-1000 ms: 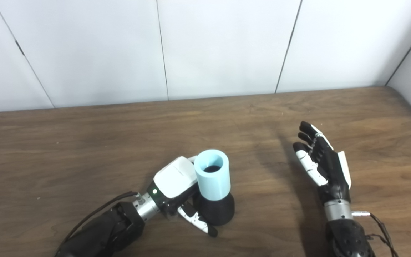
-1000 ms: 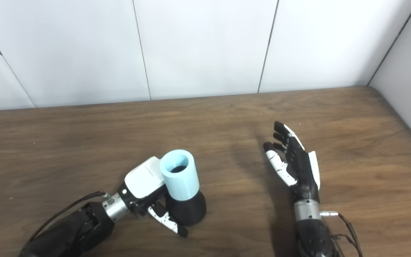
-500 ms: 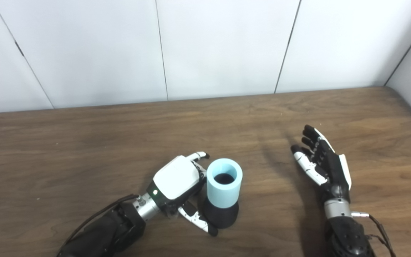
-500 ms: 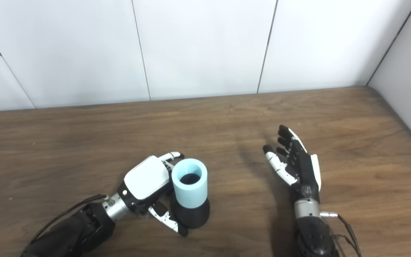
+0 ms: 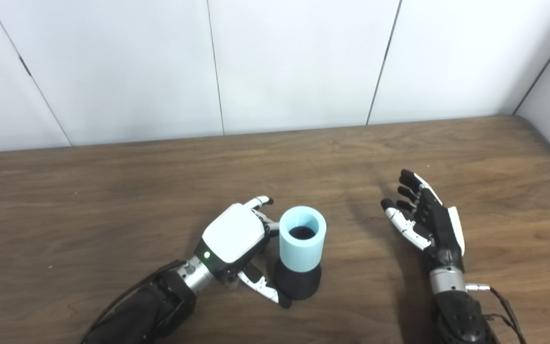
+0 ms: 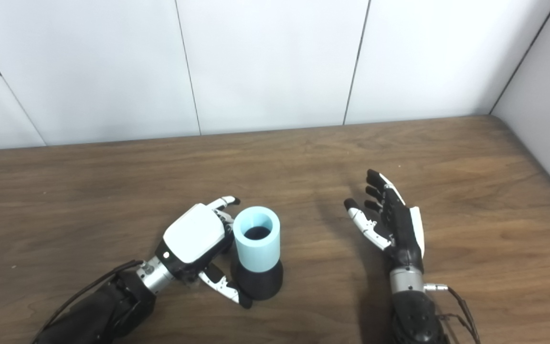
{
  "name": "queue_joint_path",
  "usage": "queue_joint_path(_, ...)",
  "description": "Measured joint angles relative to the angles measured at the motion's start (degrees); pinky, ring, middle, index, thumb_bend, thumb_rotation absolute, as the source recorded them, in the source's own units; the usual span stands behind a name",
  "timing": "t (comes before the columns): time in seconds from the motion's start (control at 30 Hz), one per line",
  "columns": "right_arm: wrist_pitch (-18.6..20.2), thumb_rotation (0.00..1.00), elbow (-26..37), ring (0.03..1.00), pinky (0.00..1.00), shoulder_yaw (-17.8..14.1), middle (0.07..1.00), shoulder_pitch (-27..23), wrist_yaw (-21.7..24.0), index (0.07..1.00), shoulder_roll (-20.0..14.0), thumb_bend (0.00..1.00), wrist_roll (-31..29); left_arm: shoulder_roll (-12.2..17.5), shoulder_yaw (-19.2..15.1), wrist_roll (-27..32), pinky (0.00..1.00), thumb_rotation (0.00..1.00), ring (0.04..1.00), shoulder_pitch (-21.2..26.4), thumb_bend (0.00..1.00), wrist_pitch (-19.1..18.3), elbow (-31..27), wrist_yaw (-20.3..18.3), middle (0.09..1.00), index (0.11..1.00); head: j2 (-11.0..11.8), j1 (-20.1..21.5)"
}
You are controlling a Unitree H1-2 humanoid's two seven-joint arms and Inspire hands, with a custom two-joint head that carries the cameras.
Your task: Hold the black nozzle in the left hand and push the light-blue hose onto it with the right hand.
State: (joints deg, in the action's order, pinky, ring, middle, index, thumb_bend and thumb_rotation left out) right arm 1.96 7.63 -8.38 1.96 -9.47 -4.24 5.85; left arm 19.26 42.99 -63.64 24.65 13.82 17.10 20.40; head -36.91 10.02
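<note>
The left hand point(image 5: 233, 237) lies beside the black nozzle point(image 5: 298, 284), fingers loosened and spread, thumb touching its base. The light-blue hose point(image 5: 302, 239) stands seated on the nozzle on the table point(image 5: 112, 191). The right hand point(image 5: 428, 222) hovers well apart, fingers spread, holding nothing. No writing is legible.

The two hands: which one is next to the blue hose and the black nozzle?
The left hand, with the white back, is beside the light-blue hose on the black nozzle. The right hand is apart, open.
</note>
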Motion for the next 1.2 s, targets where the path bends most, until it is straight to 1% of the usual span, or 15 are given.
queue_joint_path(0.03, 0.0, 0.34, -0.1, 0.833, 0.76, 0.0, 0.849, 0.0, 0.0, 0.823, 0.0, 0.26, 0.0, -0.2, -0.6, 0.0, 0.9, 0.19, 0.654, -0.8, 0.9, -1.0, -1.2, -1.0, 0.582, 0.593, 0.1, -0.1)
queue_joint_path(0.1, 0.0, 0.35, -0.4, 0.83, 0.76, 0.0, 0.846, 0.1, -0.1, 0.821, 0.0, 0.27, 0.0, -0.5, -1.4, 0.1, 0.9, 0.26, 0.681, -2.1, 0.98, -3.2, -4.0, -3.0, 0.635, 0.642, 0.2, 0.0)
queue_joint_path(0.13, 0.0, 0.32, -0.4, 0.836, 0.77, 0.0, 0.85, 0.0, -0.2, 0.826, 0.0, 0.25, 0.0, -0.6, -1.8, 0.0, 0.87, 0.29, 0.692, -2.6, 0.99, -4.4, -5.6, -4.7, 0.668, 0.659, 0.3, -0.3)
queue_joint_path(0.2, 0.0, 0.27, -0.4, 0.841, 0.77, 0.0, 0.853, 0.0, -0.2, 0.829, 0.0, 0.24, 0.0, -0.6, -2.4, 0.0, 0.85, 0.33, 0.713, -3.3, 1.0, -6.2, -8.2, -8.1, 0.706, 0.682, 0.4, -0.3)
queue_joint_path(0.23, -0.1, 0.27, -0.5, 0.835, 0.77, 0.0, 0.848, 0.0, -0.3, 0.825, 0.0, 0.24, 0.0, -0.6, -2.7, -0.2, 0.82, 0.35, 0.725, -3.6, 1.0, -7.2, -9.8, -10.5, 0.727, 0.721, 0.6, -0.7)
queue_joint_path(0.37, -0.8, 0.32, -1.1, 0.825, 0.75, 0.2, 0.84, -0.2, -0.3, 0.814, 0.0, 0.25, 0.1, -0.6, -3.7, -2.2, 0.85, 0.35, 0.769, -4.7, 1.0, -11.2, -16.2, -20.6, 0.788, 0.818, 0.9, -1.0)
queue_joint_path(0.43, -1.0, 0.32, -1.6, 0.838, 0.77, 0.3, 0.854, -0.6, -0.3, 0.824, 0.0, 0.24, 0.1, -0.4, -4.5, -3.8, 0.83, 0.35, 0.78, -5.6, 1.0, -12.9, -19.7, -25.3, 0.796, 0.829, 1.2, -1.3)
queue_joint_path(0.5, -1.3, 0.39, -2.0, 0.835, 0.76, 0.5, 0.85, -0.9, -0.3, 0.822, 0.0, 0.26, 0.1, -0.3, -5.4, -5.6, 0.81, 0.34, 0.764, -6.7, 1.0, -14.4, -23.0, -30.0, 0.784, 0.825, 1.3, -1.5)
queue_joint_path(0.6, -1.6, 0.37, -2.1, 0.839, 0.77, 0.6, 0.854, -1.0, -0.3, 0.828, 0.0, 0.25, 0.2, 0.2, -6.8, -7.3, 0.8, 0.35, 0.751, -8.5, 1.0, -15.7, -27.7, -36.0, 0.774, 0.825, 1.3, -1.8)
queue_joint_path(0.67, -1.8, 0.36, -2.3, 0.84, 0.77, 0.6, 0.853, -1.0, -0.2, 0.826, -0.1, 0.25, 0.2, 1.0, -8.2, -7.7, 0.85, 0.34, 0.791, -9.9, 1.0, -15.7, -30.7, -39.2, 0.797, 0.842, 1.3, -1.9)
queue_joint_path(0.8, -2.1, 0.39, -2.5, 0.827, 0.76, 0.6, 0.842, -1.1, -0.2, 0.813, -0.1, 0.26, 0.3, 2.8, -11.1, -7.7, 0.91, 0.33, 0.851, -13.0, 1.0, -15.7, -35.9, -44.9, 0.834, 0.864, 1.3, -2.5)
queue_joint_path(0.93, -2.6, 0.37, -2.9, 0.831, 0.76, 0.6, 0.845, -1.1, -0.2, 0.818, -0.3, 0.26, 0.5, 4.8, -14.7, -7.7, 0.91, 0.31, 0.834, -16.9, 1.0, -15.8, -39.0, -50.2, 0.83, 0.844, 1.4, -3.1)
queue_joint_path(1.03, -3.1, 0.42, -3.6, 0.829, 0.76, 0.6, 0.843, -1.5, -0.2, 0.816, -0.7, 0.26, 0.9, 6.0, -18.4, -7.7, 0.89, 0.31, 0.816, -18.7, 1.0, -15.8, -39.9, -50.7, 0.814, 0.848, 1.5, -3.2)
queue_joint_path(1.13, -3.1, 0.37, -3.9, 0.831, 0.76, 0.6, 0.846, -1.9, -0.2, 0.82, -0.8, 0.25, 1.2, 7.1, -21.2, -7.7, 0.94, 0.3, 0.845, -19.3, 1.0, -15.8, -40.8, -52.6, 0.83, 0.864, 1.6, -3.3)
queue_joint_path(1.2, -3.2, 0.35, -3.9, 0.835, 0.77, 0.6, 0.851, -1.9, -0.2, 0.823, -0.8, 0.25, 1.2, 7.4, -23.2, -8.0, 0.92, 0.29, 0.837, -20.0, 1.0, -15.8, -41.4, -54.1, 0.824, 0.852, 1.7, -3.4)
